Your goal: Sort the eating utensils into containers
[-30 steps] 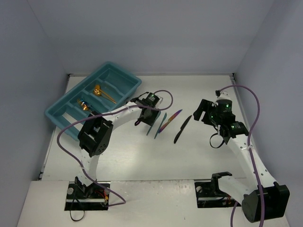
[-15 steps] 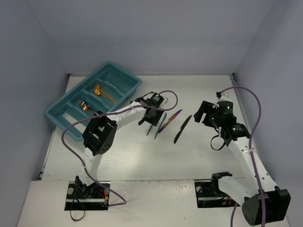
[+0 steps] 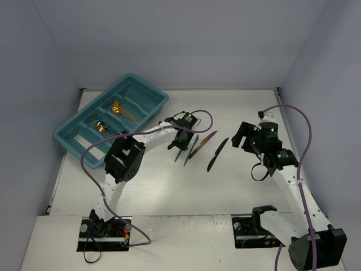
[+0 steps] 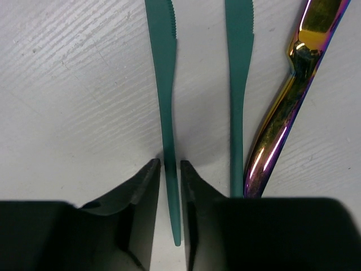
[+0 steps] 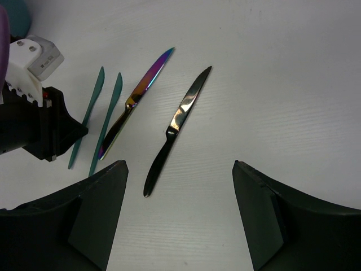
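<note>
Four knives lie side by side mid-table: two teal knives (image 3: 176,157) (image 3: 193,148), an iridescent purple knife (image 3: 206,140) and a black knife (image 3: 217,153). My left gripper (image 3: 179,143) is down on the table. In the left wrist view its jaws (image 4: 170,165) stand narrowly apart on either side of the left teal knife's handle (image 4: 168,113), with a thin gap on each side. The other teal knife (image 4: 239,84) and the purple knife (image 4: 285,107) lie just to the right. My right gripper (image 5: 180,164) is wide open and empty above the table, near the black knife (image 5: 175,127).
The teal cutlery tray (image 3: 72,144) stands at the back left, with a gold spoon (image 3: 120,108) and another gold-and-dark utensil (image 3: 102,126) in its compartments. A purple cable (image 3: 200,113) arcs over the left wrist. Side walls bound the table.
My left gripper has moved a little right and down onto the left teal knife's handle. The right arm has shifted slightly. The knives have not moved.
</note>
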### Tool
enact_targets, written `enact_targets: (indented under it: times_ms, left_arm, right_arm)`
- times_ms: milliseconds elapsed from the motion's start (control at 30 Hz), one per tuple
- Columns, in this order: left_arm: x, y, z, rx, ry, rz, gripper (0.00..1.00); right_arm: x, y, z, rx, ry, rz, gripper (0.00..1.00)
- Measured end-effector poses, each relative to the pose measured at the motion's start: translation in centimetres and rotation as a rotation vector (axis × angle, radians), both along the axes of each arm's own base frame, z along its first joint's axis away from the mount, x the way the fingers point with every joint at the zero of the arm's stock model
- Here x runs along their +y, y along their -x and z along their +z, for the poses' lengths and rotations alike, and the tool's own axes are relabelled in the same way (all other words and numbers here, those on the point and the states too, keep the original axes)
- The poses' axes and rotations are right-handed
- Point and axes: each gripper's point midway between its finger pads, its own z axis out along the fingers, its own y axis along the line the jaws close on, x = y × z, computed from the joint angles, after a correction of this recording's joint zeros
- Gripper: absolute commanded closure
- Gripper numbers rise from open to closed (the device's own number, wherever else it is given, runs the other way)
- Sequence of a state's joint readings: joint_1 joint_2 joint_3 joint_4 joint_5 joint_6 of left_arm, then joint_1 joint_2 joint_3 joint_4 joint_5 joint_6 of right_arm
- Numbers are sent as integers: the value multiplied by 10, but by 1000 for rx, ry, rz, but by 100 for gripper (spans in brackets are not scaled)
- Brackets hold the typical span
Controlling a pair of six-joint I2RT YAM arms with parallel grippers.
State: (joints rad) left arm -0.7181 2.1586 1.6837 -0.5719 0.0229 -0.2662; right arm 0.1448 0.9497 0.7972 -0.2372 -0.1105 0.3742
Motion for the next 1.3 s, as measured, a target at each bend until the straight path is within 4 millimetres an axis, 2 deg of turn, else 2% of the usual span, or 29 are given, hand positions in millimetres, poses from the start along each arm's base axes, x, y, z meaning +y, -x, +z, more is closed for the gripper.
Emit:
enact_targets:
  times_ms: [67, 200, 467, 600, 667, 733, 933, 1033, 1100, 1167, 1300]
  left_arm:
    - [0, 0, 0, 1, 1, 1, 88]
    - [-1, 1, -1, 5, 5, 3, 100]
    - [2, -1, 1, 20, 15, 11, 100]
    - [15, -12, 10, 36, 44, 82, 100]
    - [27, -29, 25, 22, 89, 153, 100]
    - [45, -52, 50, -15, 165, 257, 100]
    - [116, -125, 157, -254, 446, 609, 100]
    - [147, -152, 193, -351, 566, 770, 100]
    - [160, -168, 198, -371, 635, 860, 100]
    - [170, -183, 192, -370, 689, 944, 100]
    - [175, -210, 146, -311, 728, 1071, 100]
  right_arm:
    - [-1, 1, -2, 6, 4, -1, 27]
    - [-2, 2, -4, 10, 11, -5, 27]
    - [-4, 4, -10, 24, 23, -10, 27]
    - [-5, 3, -10, 23, 27, -15, 28]
    - [-6, 3, -10, 23, 28, -16, 27]
    - [-6, 3, -10, 23, 28, -17, 27]
    - [-6, 3, -11, 24, 29, -17, 27]
    - [-6, 3, -11, 24, 28, -18, 27]
    - [-6, 4, -11, 24, 28, -18, 27]
    - [-6, 4, -11, 25, 28, -18, 27]
    - [-6, 5, -14, 31, 29, -18, 27]
